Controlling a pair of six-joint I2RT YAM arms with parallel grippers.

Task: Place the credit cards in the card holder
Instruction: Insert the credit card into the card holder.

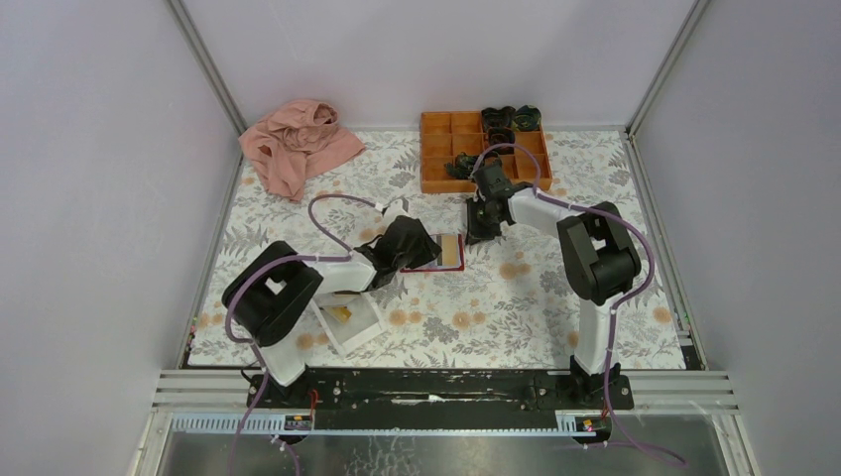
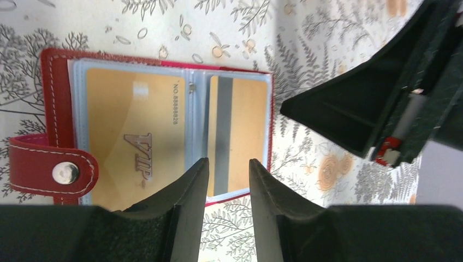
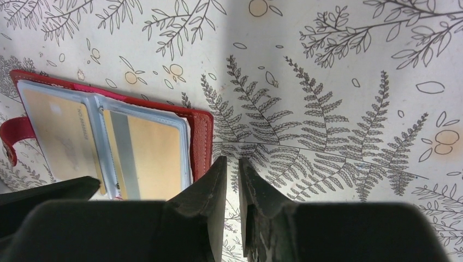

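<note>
The dark-red card holder [image 1: 451, 253] lies open on the floral mat between my two grippers. In the left wrist view, the holder [image 2: 57, 82] has two golden-tan credit cards in its pale blue sleeves: a VIP card [image 2: 125, 120] and a striped card [image 2: 245, 131]. Both also show in the right wrist view, the VIP card [image 3: 54, 131] and the striped card [image 3: 158, 158]. My left gripper [image 2: 229, 161] hovers over the holder's near edge, slightly open and empty. My right gripper [image 3: 233, 159] is shut and empty, just beside the holder's red edge [image 3: 201, 136]. Another golden card [image 1: 340, 313] lies in the white tray.
The white tray [image 1: 365, 332] sits near the left arm's base. An orange compartment box [image 1: 446, 149] with dark items [image 1: 511, 121] stands at the back. A pink cloth [image 1: 298, 144] lies at the back left. Grey walls enclose the mat.
</note>
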